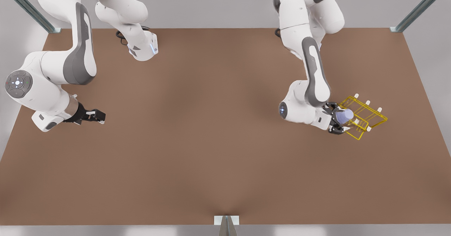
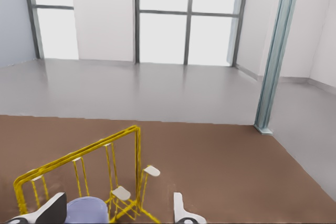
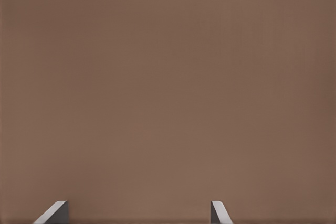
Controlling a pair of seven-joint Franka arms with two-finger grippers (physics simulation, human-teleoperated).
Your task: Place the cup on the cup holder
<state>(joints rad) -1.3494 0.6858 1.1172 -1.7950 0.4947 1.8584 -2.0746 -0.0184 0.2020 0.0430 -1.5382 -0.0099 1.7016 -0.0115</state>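
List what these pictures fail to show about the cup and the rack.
- Front view: whether the cup sits on a peg of the cup holder or hangs above it; the left gripper overlaps it.
- Left wrist view: the cup's lower part, cut off by the edge.
- Right gripper waits apart, open.

My left end effector (image 1: 341, 123) sits hard against the cup holder (image 1: 366, 116), whose yellow wires and white-tipped pegs (image 2: 151, 171) crowd my fingers (image 2: 181, 211); the cup (image 2: 86, 209) fills part of the gap between them. My right end effector (image 1: 98, 116) waits over bare bench (image 3: 168, 77), with open bench between both arms.
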